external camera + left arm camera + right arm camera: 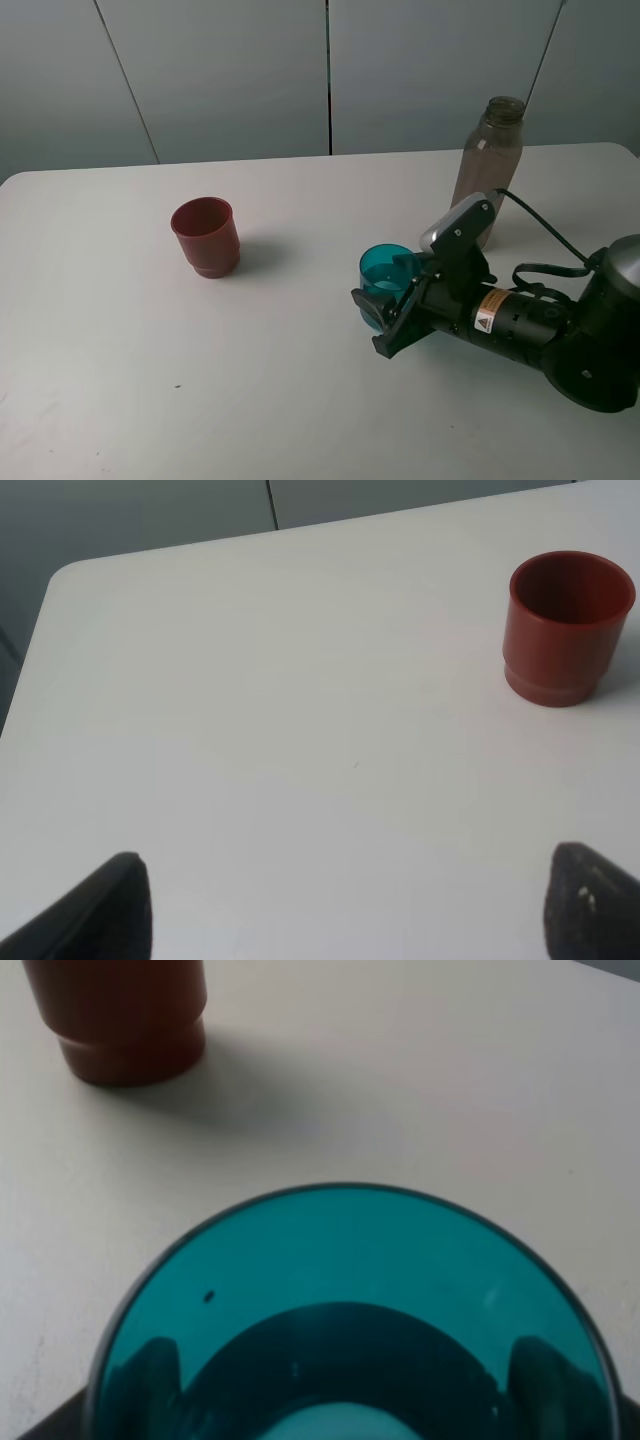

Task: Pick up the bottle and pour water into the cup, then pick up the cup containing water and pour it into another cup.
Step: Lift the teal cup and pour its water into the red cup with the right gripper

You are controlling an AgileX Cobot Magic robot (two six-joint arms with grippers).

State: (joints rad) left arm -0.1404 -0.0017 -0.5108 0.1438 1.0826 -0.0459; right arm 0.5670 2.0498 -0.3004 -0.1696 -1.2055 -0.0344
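The cup [385,268], a translucent teal tumbler, stands upright on the white table [300,400] right of centre. My right gripper [386,292] reaches in from the right and is shut on its sides; its fingers [150,1380] show darkly through the cup [350,1280] in the right wrist view. The bottle [487,170] stands upright and uncapped just behind the right arm. The red cup [206,236] stands to the left, well apart; it also shows in the left wrist view [568,628] and the right wrist view [120,1015]. My left gripper [350,910] is open and empty above bare table.
The right arm's black body and cable [540,325] lie across the table's right side, close in front of the bottle. A grey panelled wall [230,80] runs behind the table's far edge. The table's rounded far-left corner [70,580] shows in the left wrist view.
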